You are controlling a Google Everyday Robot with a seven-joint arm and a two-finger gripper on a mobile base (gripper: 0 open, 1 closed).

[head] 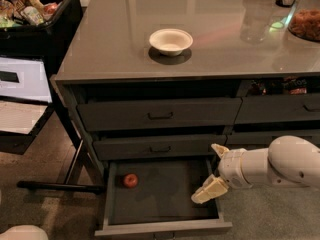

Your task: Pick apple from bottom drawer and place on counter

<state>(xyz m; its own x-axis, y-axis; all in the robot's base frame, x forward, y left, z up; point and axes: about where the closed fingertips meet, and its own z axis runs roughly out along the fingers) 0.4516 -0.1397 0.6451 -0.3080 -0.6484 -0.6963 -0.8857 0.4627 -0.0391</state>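
While the grey table [115,49] carries a white bowl [170,41], the bottom drawer [165,199] stands pulled out below; the hand [213,171] hangs over its right edge, fingers [209,190] spread, and the apple [130,180] sits well apart at the drawer's left side

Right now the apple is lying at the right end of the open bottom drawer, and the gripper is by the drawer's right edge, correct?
No, the camera view shows the apple at the left end of the open bottom drawer. The gripper is by the drawer's right edge, open and empty.
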